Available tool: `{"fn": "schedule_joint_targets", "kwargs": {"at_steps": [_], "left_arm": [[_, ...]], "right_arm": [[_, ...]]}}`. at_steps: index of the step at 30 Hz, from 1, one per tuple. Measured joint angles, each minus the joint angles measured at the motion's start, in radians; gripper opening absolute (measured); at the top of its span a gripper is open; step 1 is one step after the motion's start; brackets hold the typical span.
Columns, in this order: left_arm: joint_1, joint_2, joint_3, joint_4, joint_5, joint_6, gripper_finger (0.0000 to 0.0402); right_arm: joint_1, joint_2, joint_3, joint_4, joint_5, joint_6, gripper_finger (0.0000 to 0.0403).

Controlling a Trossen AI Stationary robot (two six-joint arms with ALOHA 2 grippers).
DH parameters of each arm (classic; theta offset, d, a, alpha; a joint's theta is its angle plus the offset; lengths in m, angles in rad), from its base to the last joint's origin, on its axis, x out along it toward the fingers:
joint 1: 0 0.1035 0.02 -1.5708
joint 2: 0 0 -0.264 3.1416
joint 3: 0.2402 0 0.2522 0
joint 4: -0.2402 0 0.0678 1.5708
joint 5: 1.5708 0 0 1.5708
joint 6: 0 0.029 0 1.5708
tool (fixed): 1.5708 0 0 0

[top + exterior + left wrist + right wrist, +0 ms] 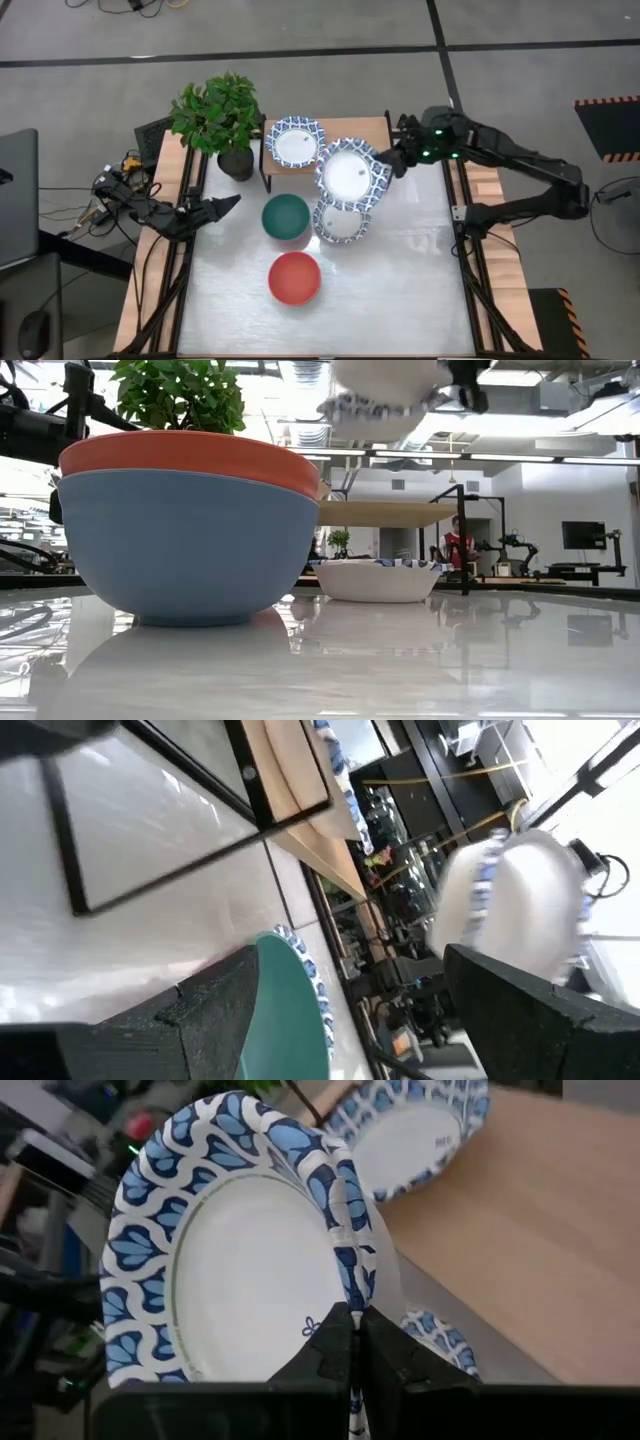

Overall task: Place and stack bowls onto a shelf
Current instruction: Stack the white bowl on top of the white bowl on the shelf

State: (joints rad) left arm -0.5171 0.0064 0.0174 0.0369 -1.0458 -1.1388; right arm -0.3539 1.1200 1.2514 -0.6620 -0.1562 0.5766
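Your right gripper [352, 1342] pinches the rim of a blue-patterned bowl [352, 172], seemingly lifted, beside the shelf [372, 130]; your left gripper [228, 204] waits wide open.

Your right gripper [392, 160] was raised above the table, arm reaching in from the right edge, fingers [335, 1342] pinched together. Your left gripper [228, 203] was also raised at the left side, fingers spread wide, holding nothing.
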Motion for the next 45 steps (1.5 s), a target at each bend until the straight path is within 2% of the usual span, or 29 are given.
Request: {"fn": "schedule_joint_targets", "kwargs": {"at_steps": [4,8,11,16,20,27,32,40,45], "left_arm": [[0.0,0.0,0.0,0.115,0.131,0.05,0.0302],[0.0,0.0,0.0,0.268,0.258,0.142,0.0302],[0.0,0.0,0.001,0.324,0.277,0.173,0.0302],[0.0,0.037,0.011,0.36,0.245,0.175,0.0302],[0.0,0.17,0.093,0.414,0.246,0.224,0.0302],[0.002,0.543,0.342,0.428,0.256,0.458,0.0302],[0.021,0.764,0.466,0.423,0.257,0.603,0.0302],[0.118,0.943,0.507,0.422,0.288,0.553,0.0302],[0.202,1.003,0.507,0.499,0.449,0.507,0.0302]], "right_arm": [[0.012,0.068,-0.002,0.033,-0.008,0.0,0.0029],[0.011,0.109,-0.002,0.111,-0.067,0.002,0.0033],[0.011,0.128,-0.002,0.159,-0.096,0.003,0.0032],[0.011,0.129,-0.002,0.185,-0.123,0.011,0.0033],[0.011,0.13,-0.002,0.181,-0.123,0.026,0.0034],[0.011,0.13,-0.002,0.185,-0.123,0.028,0.0034],[0.011,0.129,-0.002,0.211,-0.123,0.037,0.0033],[0.02,0.129,-0.002,0.232,-0.135,0.046,0.0034],[0.041,0.129,-0.002,0.238,-0.135,0.046,0.0033]]}}
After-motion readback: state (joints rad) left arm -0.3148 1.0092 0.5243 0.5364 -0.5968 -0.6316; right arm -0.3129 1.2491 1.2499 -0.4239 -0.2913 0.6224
